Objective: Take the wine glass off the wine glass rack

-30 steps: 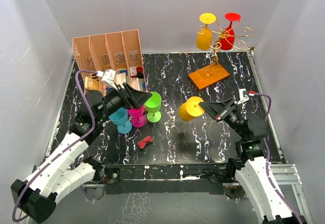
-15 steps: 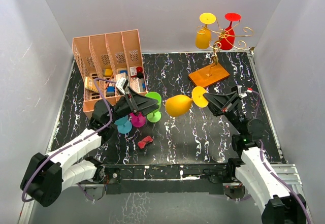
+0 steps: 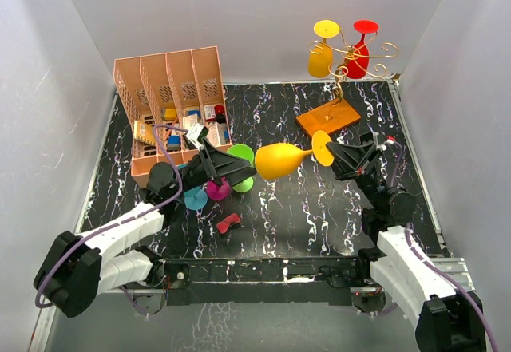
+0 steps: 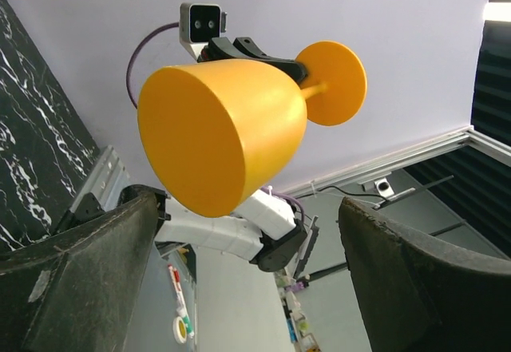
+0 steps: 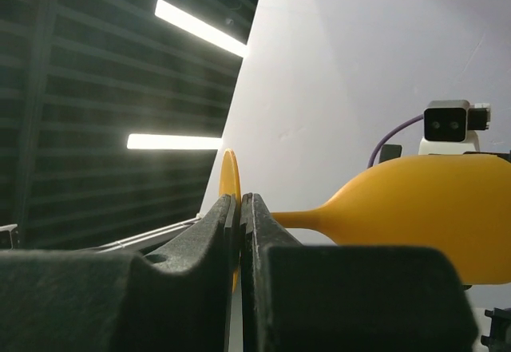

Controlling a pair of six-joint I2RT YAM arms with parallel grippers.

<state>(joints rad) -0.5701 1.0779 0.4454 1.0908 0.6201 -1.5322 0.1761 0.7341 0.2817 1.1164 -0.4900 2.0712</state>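
Pinching orange wine glass (image 3: 279, 160) by foot with right gripper (image 5: 239, 208), horizontal above table (image 3: 303, 216); holding left gripper (image 4: 247, 216) spread wide facing bowl.

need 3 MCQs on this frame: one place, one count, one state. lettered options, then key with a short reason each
1. Where is the orange wine glass?
A. hanging bowl-down
B. set down upright
C. sideways in the air between the two arms

2. How many glasses hang on the wine glass rack?
A. one
B. two
C. four

3. How is the left gripper?
A. open
B. shut on the stem
C. shut on nothing

Key:
1 C: the right gripper pinches its foot, and the bowl points toward the left gripper.
2 B: a yellow glass and a red glass hang there.
3 A: its fingers stand wide apart in its wrist view.
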